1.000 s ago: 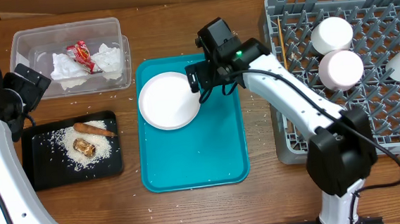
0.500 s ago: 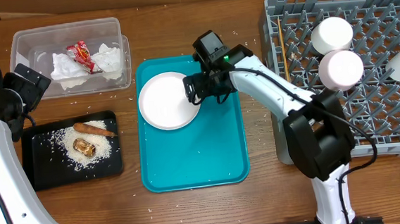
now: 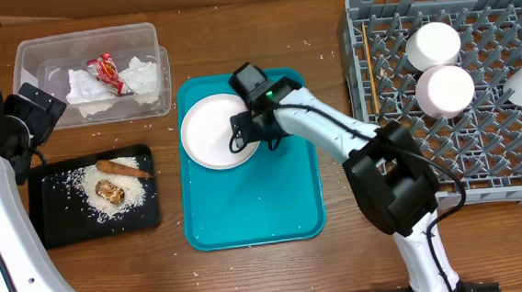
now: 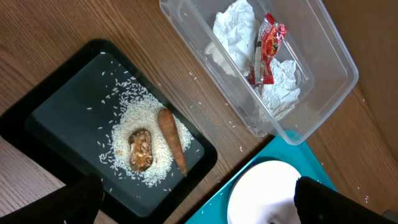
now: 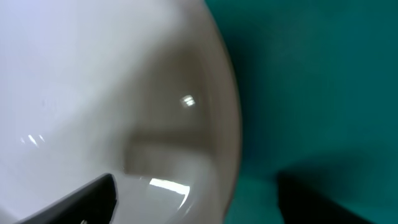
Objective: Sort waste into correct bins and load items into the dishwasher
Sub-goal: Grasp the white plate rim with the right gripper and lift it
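Relative to the earlier frame, sits further toward 9 o'clock: right gripper (image 3: 247, 129), now straddling the 3 o'clock rim of the plate (image 3: 209, 131) on the teal tray (image 3: 247, 211). Jaws apart, one finger over plate, one over tray; nothing clamped yet. Left gripper (image 4: 206, 204) wide, empty, farther off at 9 o'clock. Rack (image 3: 483, 158) at 3 o'clock.

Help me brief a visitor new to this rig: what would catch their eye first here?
The bright teal tray at mid-table stands out, a white plate on it with the right gripper straddling its rim. Right of it, a grey dish rack holds white crockery; at left, rice lies scattered on a black tray.
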